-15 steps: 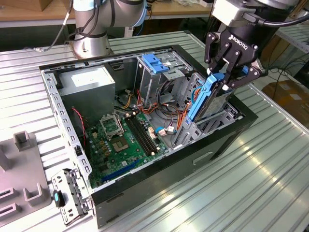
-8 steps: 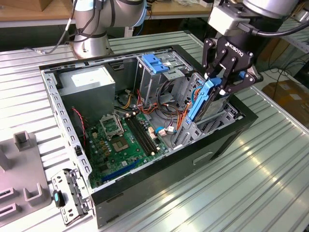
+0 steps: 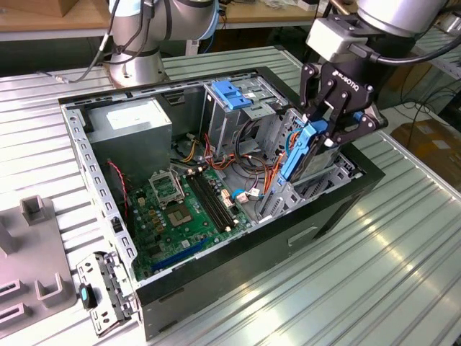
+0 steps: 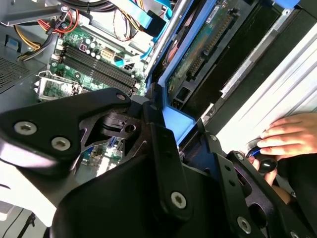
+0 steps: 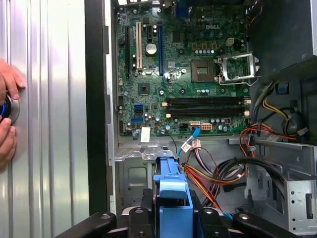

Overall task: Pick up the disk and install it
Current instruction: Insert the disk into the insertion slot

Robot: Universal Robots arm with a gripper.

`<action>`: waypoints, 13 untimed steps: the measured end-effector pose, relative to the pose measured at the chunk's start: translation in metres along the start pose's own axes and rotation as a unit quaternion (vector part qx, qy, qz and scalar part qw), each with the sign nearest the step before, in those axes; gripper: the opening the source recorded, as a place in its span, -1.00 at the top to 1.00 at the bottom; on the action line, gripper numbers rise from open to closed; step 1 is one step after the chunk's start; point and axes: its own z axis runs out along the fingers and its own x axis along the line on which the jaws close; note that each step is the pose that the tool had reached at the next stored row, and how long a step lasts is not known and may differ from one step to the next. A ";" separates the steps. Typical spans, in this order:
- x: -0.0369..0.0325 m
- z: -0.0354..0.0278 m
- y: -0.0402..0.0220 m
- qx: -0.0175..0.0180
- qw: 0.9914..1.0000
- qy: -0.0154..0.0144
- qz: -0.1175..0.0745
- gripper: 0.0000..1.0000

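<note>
**Disk pinched at the case's drive bays**

My jaws are pinched on the disk [image 3: 295,160] across its thickness. My gripper [image 3: 325,135] holds it tilted, lower end at the metal bays of the open computer case [image 3: 302,238]. In the exterior view the disk stands at two o'clock from the motherboard [image 3: 180,209].

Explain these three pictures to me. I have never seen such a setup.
The machine is a robot arm ending in a black gripper, a two-fingered clamp. The exterior view comes from a camera off the arm; both wrist views come from cameras riding on it. On the ribbed metal table lies an opened computer case, its green motherboard exposed. The gripper is shut on the disk, a hard drive with blue rails, held on edge at the case's end toward the exterior view's right. A person's hand sits beside the case.
</note>
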 end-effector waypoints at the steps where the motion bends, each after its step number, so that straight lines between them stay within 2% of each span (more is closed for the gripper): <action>1: 0.0000 0.0012 -0.0001 0.000 1.000 0.000 0.000 0.25; 10: -0.0001 0.0111 -0.0005 -0.003 1.000 0.000 0.000 0.25; 13: -0.0001 0.0112 -0.0005 -0.003 1.000 0.000 0.000 0.25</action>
